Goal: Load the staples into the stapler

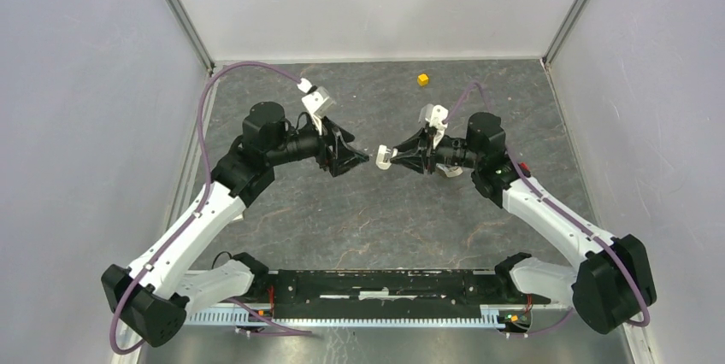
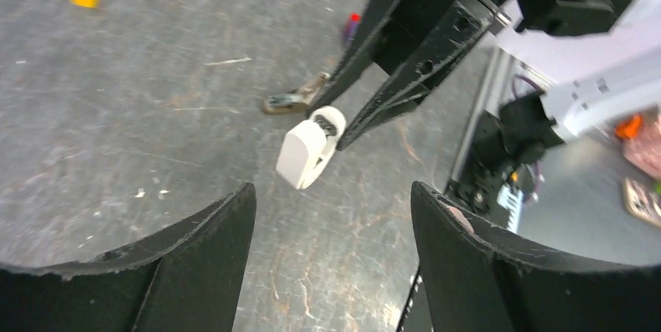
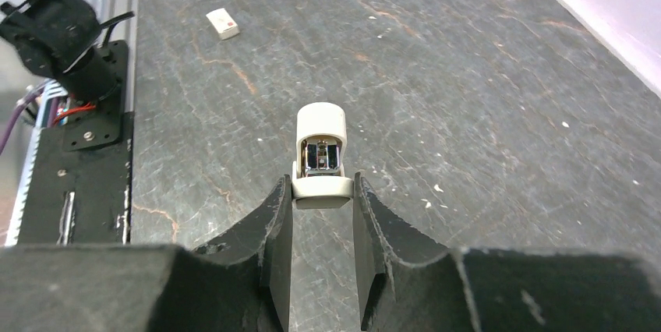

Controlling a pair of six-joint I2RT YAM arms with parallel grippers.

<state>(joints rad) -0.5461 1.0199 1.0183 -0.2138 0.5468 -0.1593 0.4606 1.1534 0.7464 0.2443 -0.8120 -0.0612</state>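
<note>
My right gripper is shut on the rear end of the small white stapler and holds it above the table, with its metal inner channel facing the wrist camera. In the top view the stapler points left at mid-table. My left gripper is open and empty, just left of the stapler and facing it. In the left wrist view the stapler hangs ahead of the open left gripper, apart from it. I cannot make out the staples for certain.
A small grey-brown object lies on the table under the right gripper. A yellow cube sits at the back. A small white block with a red mark lies near the front rail. A red item is by the right arm.
</note>
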